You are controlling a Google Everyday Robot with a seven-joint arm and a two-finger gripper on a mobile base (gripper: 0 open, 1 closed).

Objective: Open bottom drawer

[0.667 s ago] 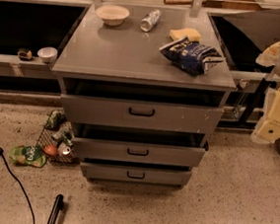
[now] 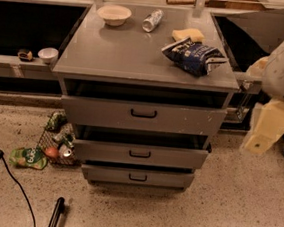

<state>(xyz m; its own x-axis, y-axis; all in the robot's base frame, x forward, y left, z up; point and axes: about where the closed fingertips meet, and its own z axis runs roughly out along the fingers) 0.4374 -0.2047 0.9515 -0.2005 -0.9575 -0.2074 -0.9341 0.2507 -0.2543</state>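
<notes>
While gripper (image 2: 265, 131) hangs right, bottom drawer (image 2: 166, 179) spans left-right, facing outward.

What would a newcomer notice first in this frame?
The grey three-drawer cabinet fills the centre. A blue chip bag and a pale bowl sit on its top, and the slim bottom drawer is lowest, near the floor. At the right edge the cream gripper hangs beside the cabinet, well apart from the drawer handles. Litter lies on the floor to the cabinet's left.
</notes>
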